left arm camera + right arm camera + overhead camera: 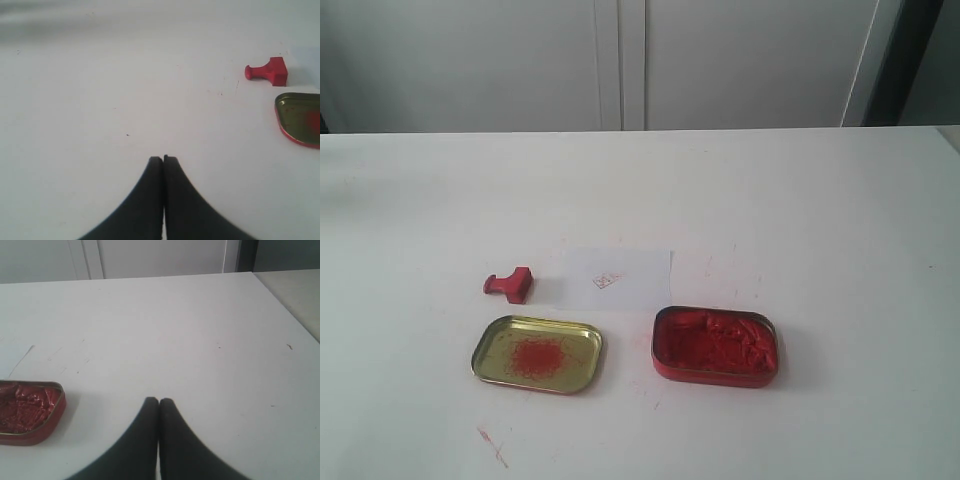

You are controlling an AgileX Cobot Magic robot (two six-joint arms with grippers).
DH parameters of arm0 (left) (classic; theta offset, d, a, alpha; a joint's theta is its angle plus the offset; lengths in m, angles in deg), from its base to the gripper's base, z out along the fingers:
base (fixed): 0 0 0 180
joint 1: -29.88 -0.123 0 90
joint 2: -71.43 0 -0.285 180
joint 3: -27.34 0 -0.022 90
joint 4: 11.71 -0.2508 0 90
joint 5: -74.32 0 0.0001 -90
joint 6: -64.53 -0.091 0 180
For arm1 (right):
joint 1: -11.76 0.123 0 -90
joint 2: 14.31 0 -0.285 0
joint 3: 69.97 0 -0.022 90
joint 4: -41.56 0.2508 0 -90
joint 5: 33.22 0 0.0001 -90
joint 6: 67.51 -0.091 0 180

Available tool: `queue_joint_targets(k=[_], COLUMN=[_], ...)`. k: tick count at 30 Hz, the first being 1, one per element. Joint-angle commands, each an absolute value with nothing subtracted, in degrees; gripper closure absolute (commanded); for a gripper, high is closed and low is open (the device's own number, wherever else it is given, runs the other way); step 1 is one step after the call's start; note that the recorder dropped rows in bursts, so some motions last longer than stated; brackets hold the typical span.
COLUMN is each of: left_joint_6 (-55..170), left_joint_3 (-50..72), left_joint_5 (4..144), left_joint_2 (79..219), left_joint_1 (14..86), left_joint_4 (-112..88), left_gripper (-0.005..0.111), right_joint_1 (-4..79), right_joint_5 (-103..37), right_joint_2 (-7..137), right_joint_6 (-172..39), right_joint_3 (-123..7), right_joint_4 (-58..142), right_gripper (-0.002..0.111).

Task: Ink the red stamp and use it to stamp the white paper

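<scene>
**Left gripper [163,159].** The two black fingers are pressed together along their full visible length and hold nothing. The gripper hangs over bare table [800,200]. It does not appear in the exterior view.

**Right gripper [158,401].** The fingers are likewise closed against each other and hold nothing. Bare table lies under and ahead of the tips.

**Red stamp [510,284] [267,72].**
- It lies on its side on the table, touching neither gripper.
- From the left gripper it is ahead of the fingertips and off toward the middle of the table, well apart from them.
- Its narrow handle points back toward the left gripper's side, and its square foot faces the white paper.
- It does not show in the right wrist view.

**White paper [618,277].**
- It lies flat, just beyond the stamp's foot as seen from the left gripper.
- A small red mark [608,280] sits near its centre.
- The paper's edge is faint against the table, but the foot does not touch it.

**Other items.**
- A gold tin lid [575,345] [295,112] with red smears lies near the stamp, on the nearer side of it in the exterior view.
- A red tin of red paste [715,346] [27,417] stands open beside the right gripper, toward the middle of the table, apart from the closed fingers and close to the paper's edge.
</scene>
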State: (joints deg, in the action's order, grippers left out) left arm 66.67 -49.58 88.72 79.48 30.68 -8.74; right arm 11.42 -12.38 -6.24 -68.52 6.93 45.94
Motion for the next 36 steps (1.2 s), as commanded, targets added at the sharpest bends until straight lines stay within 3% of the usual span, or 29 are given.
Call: queue_joint_targets(k=[1,36], left_joint_6=[67.09,65.53], left_joint_3=[-49.88,-49.88], left_joint_5=[88.43,88.43], left_joint_2=[79.21,79.21], left_joint_1=[30.58,30.58], left_joint_4=[-8.95,-10.34], left_gripper=[0.107,0.107], right_joint_1=[11.14,11.14], right_joint_5=[-13.16,-13.16], right_joint_2=[-6.53,-6.53], right_joint_6=[-68.81,-68.81], right_joint_3=[7.24,7.24], right_joint_4=[46.0,46.0], right_gripper=[0.108,0.108])
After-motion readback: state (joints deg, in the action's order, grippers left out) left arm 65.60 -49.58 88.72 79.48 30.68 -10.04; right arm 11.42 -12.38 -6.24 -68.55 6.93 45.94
